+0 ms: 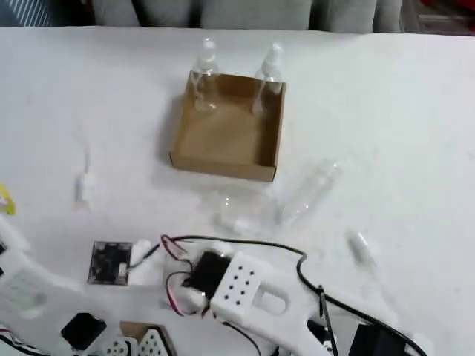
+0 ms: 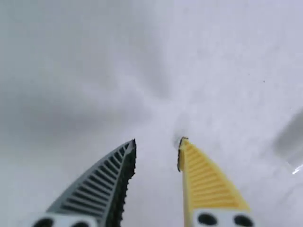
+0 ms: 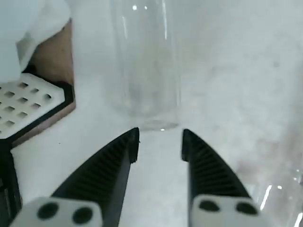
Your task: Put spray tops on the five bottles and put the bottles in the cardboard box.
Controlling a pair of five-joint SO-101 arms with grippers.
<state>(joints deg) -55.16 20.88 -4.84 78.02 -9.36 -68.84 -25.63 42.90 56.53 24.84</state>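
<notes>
The cardboard box (image 1: pixel 226 141) sits mid-table with two capped clear bottles (image 1: pixel 204 74) (image 1: pixel 269 78) standing along its far side. An uncapped clear bottle (image 1: pixel 308 193) lies just in front of the box's right corner, and another faint clear bottle (image 1: pixel 237 213) lies left of it. Loose spray tops rest at the left (image 1: pixel 84 185) and the right (image 1: pixel 360 245). My right gripper (image 3: pixel 160 137) is open, its black fingers just short of the end of a lying clear bottle (image 3: pixel 147 61). My left gripper (image 2: pixel 156 146) is open over bare white table.
A white arm (image 1: pixel 252 289) with red and black wires crosses the near edge of the table, and a small circuit board (image 1: pixel 110 262) lies to its left. A white perforated plate (image 3: pixel 23 99) and something brown show beside the bottle. Another clear edge (image 3: pixel 279 194) lies close by.
</notes>
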